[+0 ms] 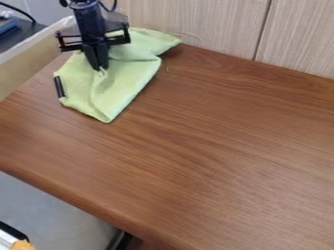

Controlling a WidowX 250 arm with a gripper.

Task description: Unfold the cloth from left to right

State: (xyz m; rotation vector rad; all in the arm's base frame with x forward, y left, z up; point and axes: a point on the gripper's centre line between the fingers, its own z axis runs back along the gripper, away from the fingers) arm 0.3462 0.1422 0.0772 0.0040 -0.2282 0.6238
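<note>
Brown tabletop (209,166) lies nearest us; at its far left, green cloth (122,84), likely light and limp, wants one layer pinched near its left edge, but we cannot tell if the pincer (100,67) there is apart or together.

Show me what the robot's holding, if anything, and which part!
I can't tell: the gripper is down at creases in the green cloth, maybe pinching.

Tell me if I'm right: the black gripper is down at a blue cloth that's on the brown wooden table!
Almost! The cloth is light green, not blue, as the camera view shows. The rest is right: the black gripper is down at it, and it's on the brown wooden table.
</note>
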